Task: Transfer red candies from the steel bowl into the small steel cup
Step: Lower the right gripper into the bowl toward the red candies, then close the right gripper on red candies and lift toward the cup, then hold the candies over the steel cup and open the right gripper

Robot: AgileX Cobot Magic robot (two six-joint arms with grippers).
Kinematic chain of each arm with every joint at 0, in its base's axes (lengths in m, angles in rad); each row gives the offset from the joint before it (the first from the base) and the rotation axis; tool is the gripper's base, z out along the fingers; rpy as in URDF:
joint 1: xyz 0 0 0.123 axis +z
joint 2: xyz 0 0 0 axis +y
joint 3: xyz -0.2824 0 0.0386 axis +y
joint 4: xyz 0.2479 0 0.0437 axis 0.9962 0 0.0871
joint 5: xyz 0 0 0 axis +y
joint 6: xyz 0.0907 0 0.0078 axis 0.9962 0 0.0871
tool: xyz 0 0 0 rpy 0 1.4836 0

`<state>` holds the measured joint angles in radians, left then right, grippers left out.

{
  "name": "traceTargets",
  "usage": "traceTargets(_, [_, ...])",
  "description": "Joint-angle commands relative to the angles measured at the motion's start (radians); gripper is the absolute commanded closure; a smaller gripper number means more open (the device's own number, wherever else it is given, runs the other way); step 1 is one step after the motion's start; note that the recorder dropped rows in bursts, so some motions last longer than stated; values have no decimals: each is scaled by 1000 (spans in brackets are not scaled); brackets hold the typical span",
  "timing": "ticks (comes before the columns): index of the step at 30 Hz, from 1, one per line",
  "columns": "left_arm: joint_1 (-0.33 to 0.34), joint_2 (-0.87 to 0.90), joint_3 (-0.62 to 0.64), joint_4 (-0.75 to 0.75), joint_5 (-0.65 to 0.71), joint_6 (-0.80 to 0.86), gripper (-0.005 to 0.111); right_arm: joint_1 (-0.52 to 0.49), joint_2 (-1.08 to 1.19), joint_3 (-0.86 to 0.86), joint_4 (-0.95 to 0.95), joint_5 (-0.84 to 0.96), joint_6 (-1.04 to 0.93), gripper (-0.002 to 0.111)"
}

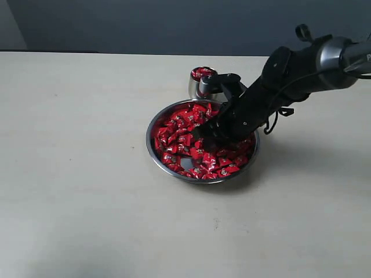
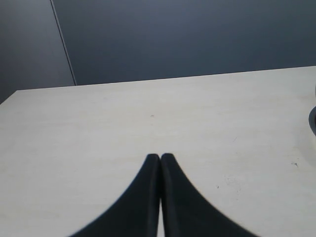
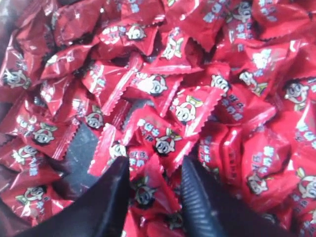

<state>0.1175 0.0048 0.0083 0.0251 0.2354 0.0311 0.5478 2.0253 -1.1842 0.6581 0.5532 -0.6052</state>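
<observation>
The steel bowl (image 1: 152, 152) sits mid-table, heaped with red candies (image 1: 184, 128). My right gripper (image 1: 204, 139) is pushed down into the pile on the bowl's right half. In the right wrist view its jaws (image 3: 155, 165) stand apart, astride one red candy (image 3: 148, 190), with candies (image 3: 187, 106) packed all around and a patch of bare bowl floor (image 3: 81, 153) beside them. The small steel cup (image 1: 199, 87) stands upright just behind the bowl, holding a few red candies (image 1: 202, 72). My left gripper (image 2: 160, 157) is shut on nothing above bare table; the exterior view does not show it.
The pale tabletop (image 1: 75, 174) spreads wide to the left and front of the bowl. A dark wall (image 1: 145, 23) runs along the table's far edge. The right arm (image 1: 301, 69) reaches in from the upper right, passing close by the cup.
</observation>
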Motion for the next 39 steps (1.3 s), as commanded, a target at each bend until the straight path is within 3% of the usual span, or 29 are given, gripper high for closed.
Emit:
traceTargets(1, [2,-5,-8,2,-5,-2,106,1,6,3,10,-3,-8,95])
traceTargets(2, [2,-5,-8,2,-5,-2,106,1,6,3,12,-1,-8,109])
traceTargets(11, [2,-5,-8,2,-5,-2,106,1,-115,3,30,47,-5,109])
traceTargets(16, [2,-5,-8,2,-5,-2,106,-11,-219,-20,20,-26,-3,109])
traceTargets(22, [2,-5,-8,2,-5,-2,106,-115,-103,-269,54,30,32,109])
traceTargets(29, [2,-5,-8,2,-5,-2,106,-140,103,-554,56,178,41,109])
traceTargets(39, [2,-5,-8,2,-5,-2,106,-140,203,-694,21,177,89,109])
